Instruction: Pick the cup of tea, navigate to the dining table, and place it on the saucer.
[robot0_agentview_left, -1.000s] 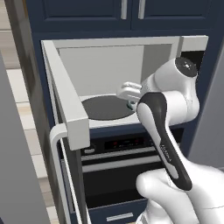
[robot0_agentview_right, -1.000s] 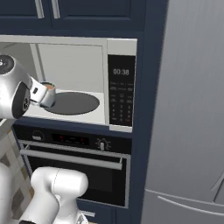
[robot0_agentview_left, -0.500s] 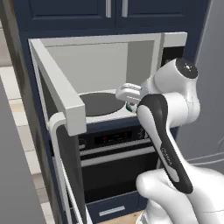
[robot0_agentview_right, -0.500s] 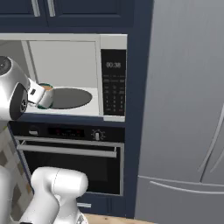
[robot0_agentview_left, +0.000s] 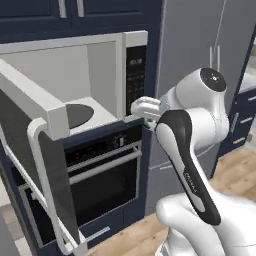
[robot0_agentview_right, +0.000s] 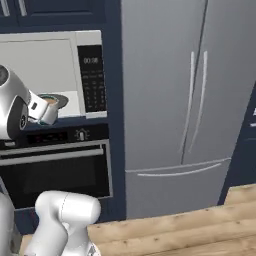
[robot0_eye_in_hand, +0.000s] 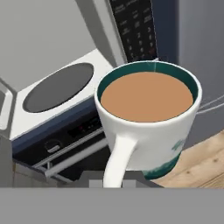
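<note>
The cup of tea (robot0_eye_in_hand: 148, 118) is a white mug with a teal rim and pattern, full of brown liquid and held upright in the air. Its handle (robot0_eye_in_hand: 117, 157) runs down toward me, and my gripper (robot0_agentview_right: 44, 113) is shut on that handle. From the right base view the cup of tea (robot0_agentview_right: 50, 106) hangs just in front of the open microwave's lower right corner. In the left base view my white hand (robot0_agentview_left: 146, 108) reaches left from the arm toward the microwave's control panel, and the arm covers most of the cup. The dining table and the saucer are out of view.
The microwave (robot0_agentview_left: 100, 75) stands open, its door (robot0_agentview_left: 45, 165) swung out to the left, with the dark turntable (robot0_eye_in_hand: 59, 86) inside. A black wall oven (robot0_agentview_left: 105, 175) sits beneath it. A tall grey fridge (robot0_agentview_right: 175, 100) stands to the right, above wooden floor (robot0_agentview_right: 190, 230).
The whole picture has slid left, so the base has turned to the right; the fridge and floor have come into view. The cup stays held in the same way.
</note>
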